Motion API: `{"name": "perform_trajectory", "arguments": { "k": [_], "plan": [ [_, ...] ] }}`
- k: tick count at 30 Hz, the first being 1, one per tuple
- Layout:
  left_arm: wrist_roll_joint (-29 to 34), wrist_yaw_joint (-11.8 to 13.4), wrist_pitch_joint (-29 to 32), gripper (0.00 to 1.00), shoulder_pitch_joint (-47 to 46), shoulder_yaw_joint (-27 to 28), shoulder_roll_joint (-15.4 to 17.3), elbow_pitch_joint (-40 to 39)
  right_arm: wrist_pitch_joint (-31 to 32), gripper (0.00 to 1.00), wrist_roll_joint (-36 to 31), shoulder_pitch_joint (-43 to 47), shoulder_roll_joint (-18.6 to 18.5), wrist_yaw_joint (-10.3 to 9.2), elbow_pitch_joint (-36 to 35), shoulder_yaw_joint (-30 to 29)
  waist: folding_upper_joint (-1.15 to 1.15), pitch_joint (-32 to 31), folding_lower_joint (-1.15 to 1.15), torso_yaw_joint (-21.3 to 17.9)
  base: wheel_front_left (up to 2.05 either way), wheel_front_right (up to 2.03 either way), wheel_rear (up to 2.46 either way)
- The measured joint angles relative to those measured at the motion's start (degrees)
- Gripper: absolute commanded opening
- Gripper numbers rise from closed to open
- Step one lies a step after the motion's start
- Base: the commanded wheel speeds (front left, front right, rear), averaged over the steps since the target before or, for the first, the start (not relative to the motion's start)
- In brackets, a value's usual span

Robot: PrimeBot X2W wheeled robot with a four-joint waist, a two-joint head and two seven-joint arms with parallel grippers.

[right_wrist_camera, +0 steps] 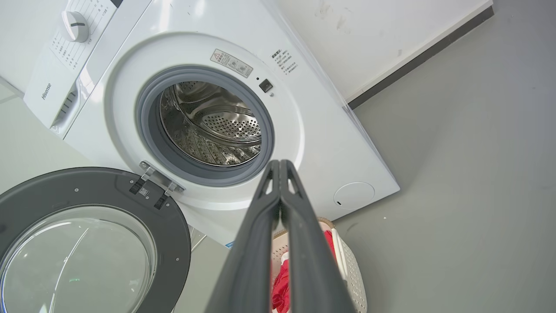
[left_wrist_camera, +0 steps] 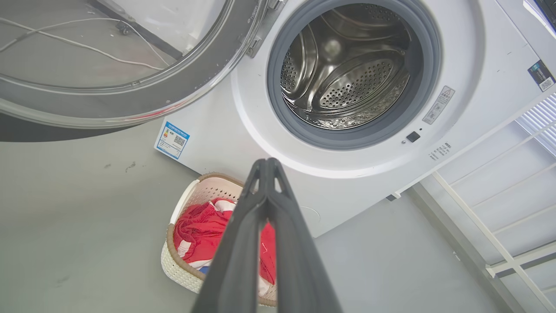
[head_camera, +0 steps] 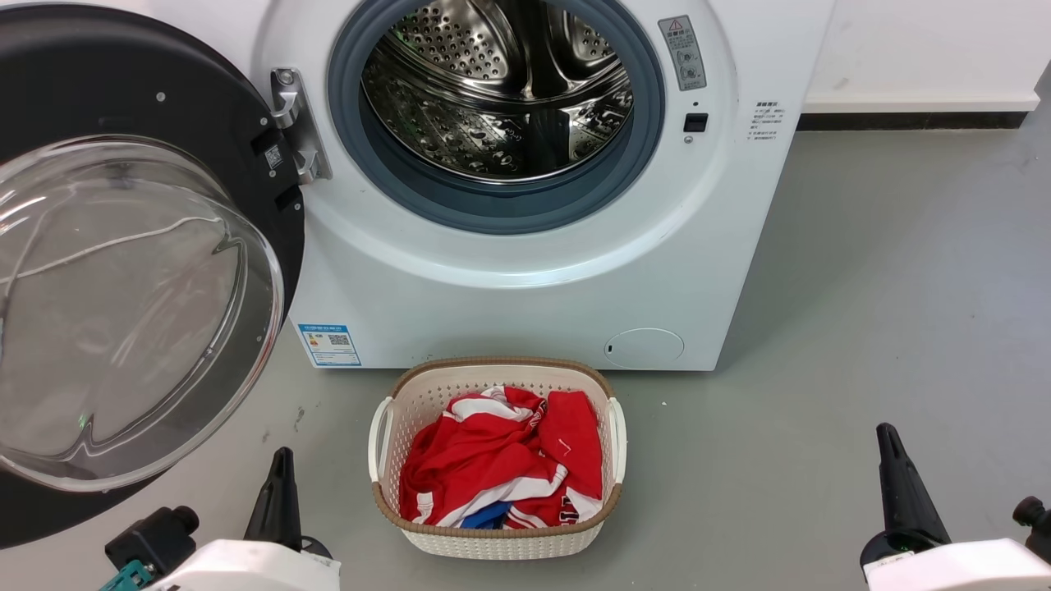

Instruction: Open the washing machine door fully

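Door: the washing machine door [head_camera: 123, 304] is swung out to my left on its hinge [head_camera: 297, 123], inner glass bowl facing me, well apart from the opening.
Opening: steel drum [head_camera: 501, 90] and grey rubber seal [head_camera: 493, 209] fully exposed – nothing covering them.
Left gripper: my left gripper [left_wrist_camera: 266, 167] is clenched with its fingertips meeting, nothing between them; it hangs low near the door's bottom edge, not touching it.
Right gripper: my right gripper [right_wrist_camera: 280, 167] is pinched closed too, empty, low on my right over bare floor [head_camera: 862, 287].
Why parked so: my guess is both arms are held low and clear because the door needs no more contact.
Basket: laundry basket [head_camera: 493, 542] with red-and-white clothes [head_camera: 501, 451] sits on the floor just in front of the machine, between my arms – probably staged for loading.
Progress: I judge the task essentially done; the door looks swung back about as far as the hinge allows.
Risk: the basket sits clear of the door's sweep, as far as I can tell.
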Motion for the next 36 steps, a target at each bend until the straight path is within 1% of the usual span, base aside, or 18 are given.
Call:
{"name": "perform_trajectory", "arguments": {
  "k": [15,36],
  "plan": [
    [-12.2,-1.1,3.0,0.00,-1.8,1.0,0.0,1.1,2.6,0.00,11.8,-2.3,-0.3,0.00,1.8,-0.2,0.00,0.1,0.00,0.0,0.00,0.00,0.00],
    [-26.5,-2.2,6.5,0.00,-3.9,1.9,0.0,2.2,5.9,0.00,25.3,-4.7,-0.5,0.00,4.0,-0.7,0.00,0.2,0.00,0.0,0.00,0.00,0.00]
  ]
}}
